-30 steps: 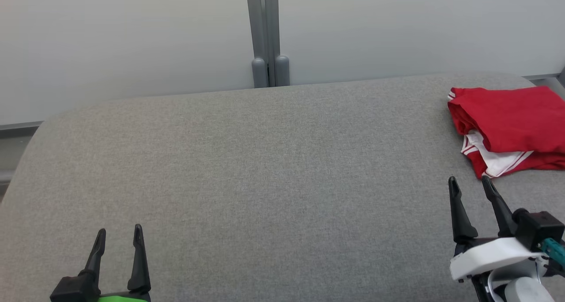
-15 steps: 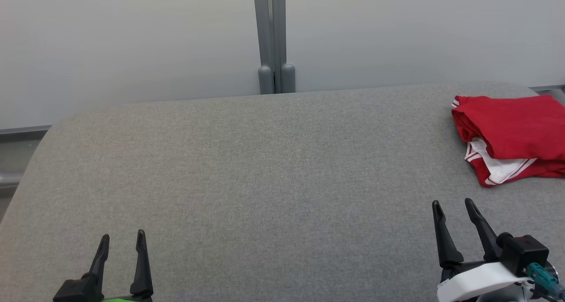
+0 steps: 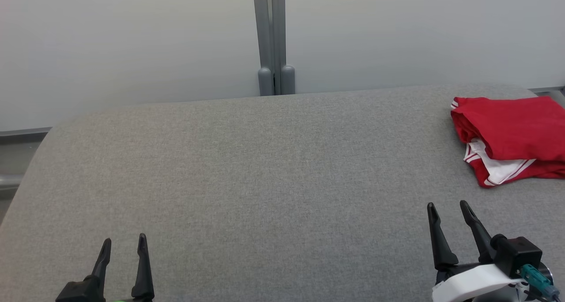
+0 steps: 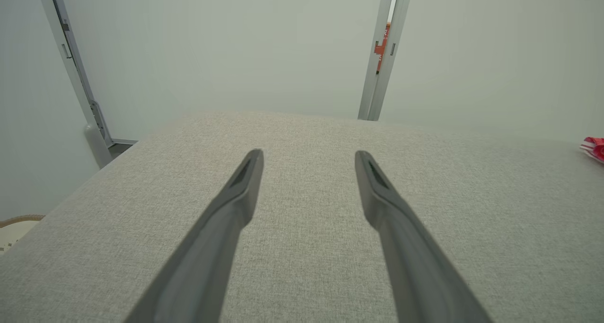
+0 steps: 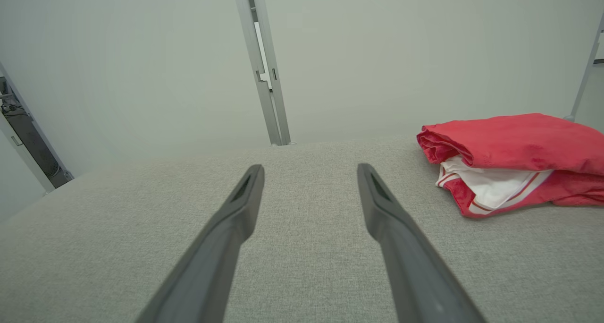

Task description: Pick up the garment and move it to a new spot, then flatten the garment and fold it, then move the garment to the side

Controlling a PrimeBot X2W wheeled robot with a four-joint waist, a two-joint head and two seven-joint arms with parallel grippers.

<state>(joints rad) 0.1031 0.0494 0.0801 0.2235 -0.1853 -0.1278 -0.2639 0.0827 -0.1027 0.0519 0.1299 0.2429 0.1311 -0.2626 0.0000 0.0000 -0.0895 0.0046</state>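
The garment [image 3: 512, 136] is a red piece with white trim, folded into a bundle at the far right of the grey fabric table [image 3: 265, 174]. The right wrist view has the garment [image 5: 514, 160] at its right, ahead of the fingers, and its edge [image 4: 595, 148] peeks into the left wrist view. My right gripper [image 3: 446, 205] hovers open and empty, nearer the table's front than the garment and apart from it. At the lower left my left gripper [image 3: 124, 242] is open too, holding nothing, over bare fabric.
A pale wall with a grey upright post [image 3: 271, 41] stands behind the table. The table's rounded left edge [image 3: 31, 160] drops off to the floor. A wide stretch of bare fabric lies between the two grippers.
The head camera has tilted, so the whole picture sits lower. My right gripper has drawn back toward the front edge, away from the garment. The garment lies as before.
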